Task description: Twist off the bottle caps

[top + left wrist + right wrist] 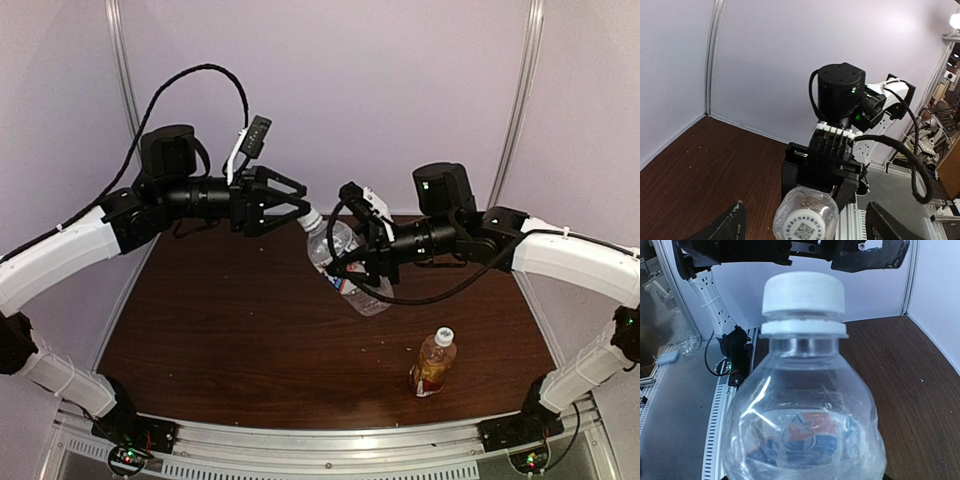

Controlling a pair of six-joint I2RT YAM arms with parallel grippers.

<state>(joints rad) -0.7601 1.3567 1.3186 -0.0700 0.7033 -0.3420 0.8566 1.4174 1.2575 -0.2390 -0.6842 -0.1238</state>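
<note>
Your right gripper [352, 268] clamps the clear bottle [325, 242], tilted in the air above the table [220, 330], its cap [311, 218] on. Your left gripper [300, 200] is spread wide around that cap, not touching it. The amber bottle [433, 365] stands capped at the table's front right.

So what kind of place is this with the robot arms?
Probably a robot lab's test booth: plain white walls close in a small brown table, two arms are bolted to a metal rail, and equipment racks stand beyond.
</note>
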